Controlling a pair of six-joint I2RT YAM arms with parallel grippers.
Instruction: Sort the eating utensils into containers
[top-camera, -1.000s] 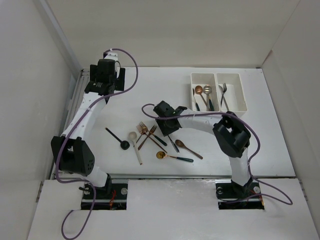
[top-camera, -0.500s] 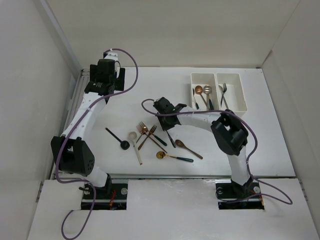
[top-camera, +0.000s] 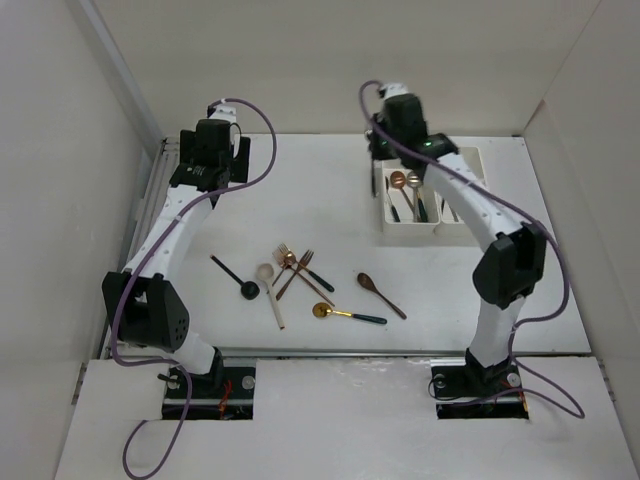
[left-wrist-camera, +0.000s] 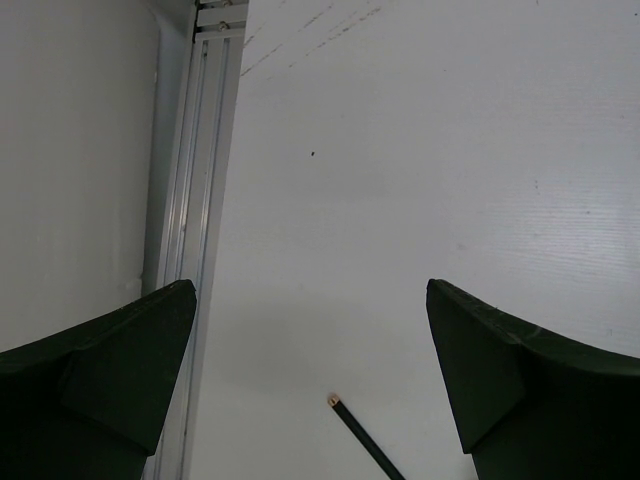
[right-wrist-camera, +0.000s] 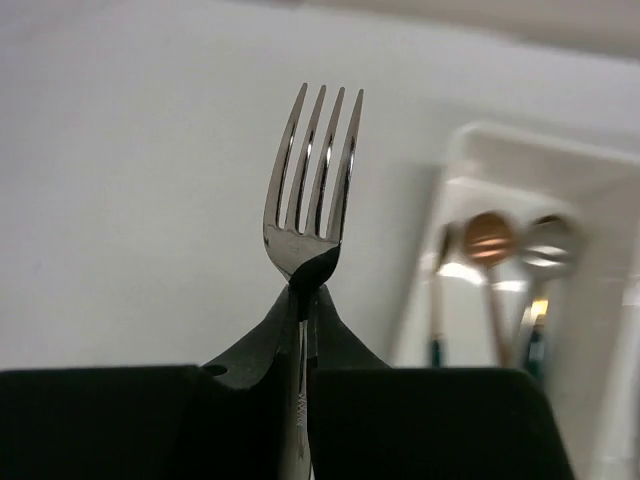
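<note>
Nearest my bases, loose utensils lie mid-table: a gold spoon (top-camera: 322, 311), a wood-brown spoon (top-camera: 378, 293), a cream spoon (top-camera: 268, 285), a black spoon (top-camera: 240, 283) and copper forks (top-camera: 292, 262). Farther off on the left, my left gripper (left-wrist-camera: 312, 340) hangs with jaws spread over bare table (left-wrist-camera: 400, 150), a dark handle tip (left-wrist-camera: 350, 420) between the fingers. At the far side, my right gripper (right-wrist-camera: 305, 300) pinches a silver fork (right-wrist-camera: 312, 190), tines up, just left of the white bins (top-camera: 408, 237). Spoons (top-camera: 405, 182) lie in the left one.

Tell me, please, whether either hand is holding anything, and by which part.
The right hand grips a shiny silver metal fork by its neck, just below the tines. The left hand is open and holds nothing.
</note>
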